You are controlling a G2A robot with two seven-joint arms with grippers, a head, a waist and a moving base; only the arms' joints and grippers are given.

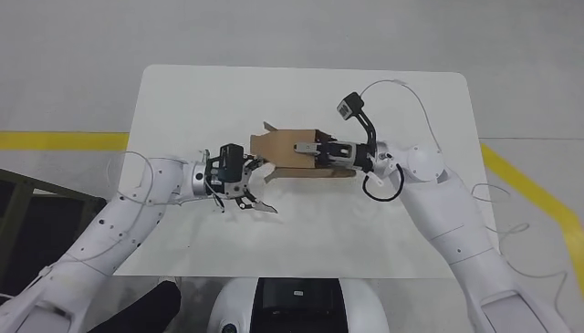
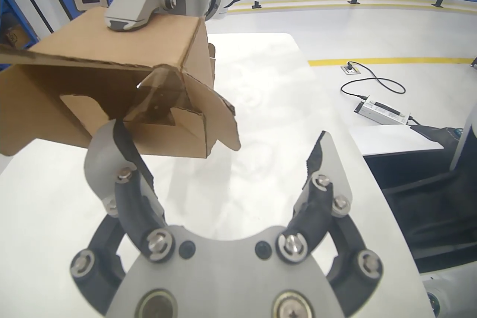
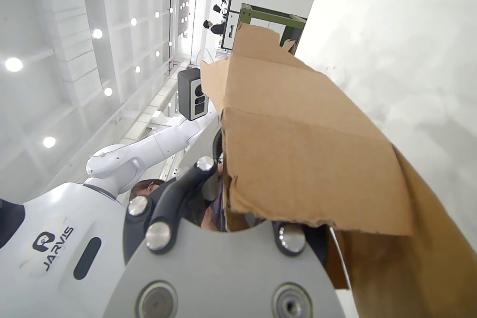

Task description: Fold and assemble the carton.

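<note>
Carton (image 1: 294,150) first: where is it, and which way does it lie?

It is near the middle of the table (image 1: 182,105), a brown tube held on its side. Its long axis runs across the table from one arm toward the other. The open end, flaps splayed, faces the left gripper (image 2: 220,140). I cannot tell whether its underside touches the tabletop.

Who has hold of it?

The right gripper (image 1: 315,150) does, toward the end away from that open mouth. It is clamped on the top panel: one finger (image 2: 128,8) lies flat on the outside, and the other seems to be inside the tube. The left gripper is spread wide and holds nothing. One fingertip (image 2: 100,148) is close against the lower flap (image 2: 48,133), contact unclear, and the other is out over bare table.

What worries you?

The hold is on a single wall at one end. If the left gripper pushes a flap inward, I judge the tube could rack into a slant or flatten, or the panel could slip from the clamp. The small side flap (image 2: 220,118) hangs outward with a ragged edge, so a fingertip could snag it and bend it the wrong way. The flaps could also close in the wrong order and leave one jammed outside.
</note>
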